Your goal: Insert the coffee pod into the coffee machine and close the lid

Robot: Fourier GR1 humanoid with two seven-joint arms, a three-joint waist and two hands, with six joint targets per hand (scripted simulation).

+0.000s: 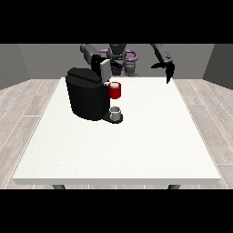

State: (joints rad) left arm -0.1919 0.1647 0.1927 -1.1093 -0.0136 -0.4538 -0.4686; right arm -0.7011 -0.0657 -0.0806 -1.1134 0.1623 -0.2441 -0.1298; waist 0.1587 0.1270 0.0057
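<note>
I am working at the coffee machine [86, 98], the black body left of centre in the frame, with its lid [105, 69] standing raised at the upper edge of the body. My hand at the view's left [97, 61] is sitting just above and behind that lid, at the upper middle of the frame. Its fingers are too dark against the machine to read, so I cannot tell whether they are straight or curled.

My hand at the view's right [169, 69] is hanging above the far right part of the table [123, 154], fingers pointing downward and loosely relaxed, holding nothing.

A red thing at the machine [115, 90] is showing at the brew head, just right of the body. Below it, a grey thing [116, 113] is resting on the machine's base tray, slightly left of the frame's centre. It is a cup; the coffee pod is already in the red thing.

Procedure, as I judge it:
1. Close the lid now that the chamber is loaded.
2. With the hand at the view's left, push the lid over and down from behind.
3. Leave the grey thing where it is and shut the lid over the red thing.

The grey thing is lying below and slightly right of the hand at the view's left, well apart from the hand at the view's right.
</note>
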